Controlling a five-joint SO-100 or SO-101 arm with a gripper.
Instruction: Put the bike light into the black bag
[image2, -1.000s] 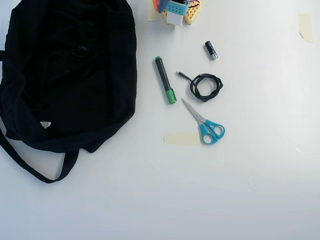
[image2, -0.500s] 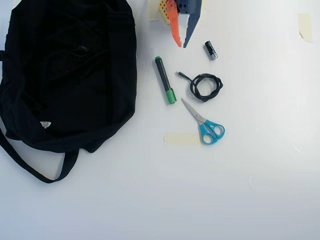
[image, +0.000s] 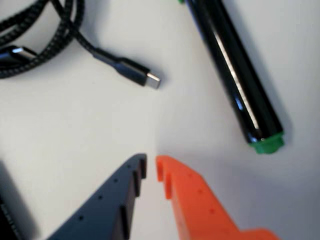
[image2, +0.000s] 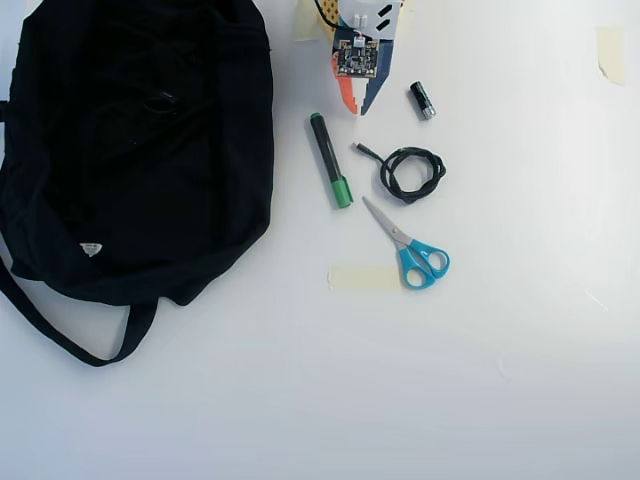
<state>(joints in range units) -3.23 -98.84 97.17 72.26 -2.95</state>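
Gripper (image: 151, 167) is sitting nearly closed on my end, tips showing just a thin sliver of gap in the wrist view, one finger dark blue (image: 112, 200) and the other orange (image: 200, 205), and it's holding nothing. It's hovering over bare white table (image2: 400, 380). I'm seeing the coiled black cable (image: 55, 37) with its plug pointing toward the tips, and the black marker (image: 235, 75) with the green cap lying off to the right in that same view.

From overhead, the arm is sitting at the top edge, gripper (image2: 357, 108) pointing down between the marker (image2: 329, 160) and a short black cylinder (image2: 422, 100). Cable (image2: 410, 173) is lying just below, blue-handled scissors (image2: 410, 245) under that, touching a strip of tape (image2: 362, 277). Black bag (image2: 140, 150) is filling the left side, strap trailing down. Bike light: I'm not managing to spot it in either view.
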